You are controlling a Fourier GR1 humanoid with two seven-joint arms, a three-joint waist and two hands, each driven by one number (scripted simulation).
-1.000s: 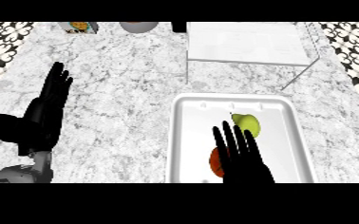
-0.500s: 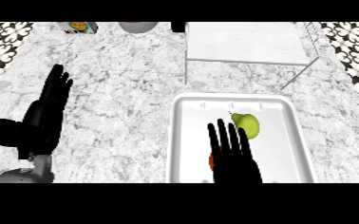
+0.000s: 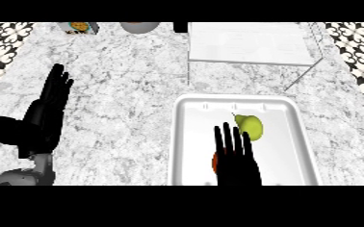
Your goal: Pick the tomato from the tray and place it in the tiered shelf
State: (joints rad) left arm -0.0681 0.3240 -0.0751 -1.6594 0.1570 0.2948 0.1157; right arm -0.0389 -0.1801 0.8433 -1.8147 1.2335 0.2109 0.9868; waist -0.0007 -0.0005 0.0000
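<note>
At 5 o'clock the right hand (image 3: pixel 237 167), fingers straight, hides most of the tomato (image 3: pixel 214 161) in the tray (image 3: pixel 186 130). The left hand (image 3: pixel 48 107) rests open at 9 o'clock.

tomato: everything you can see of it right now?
Only a thin red-orange sliver of the tomato shows, its edge curved, so it looks round. It lies in the near half of the white tray, left of the middle. The right hand, fingers straight, is over it and hides the rest; whether they touch cannot be told. The green fruit lies farther back, apart from it.
</note>
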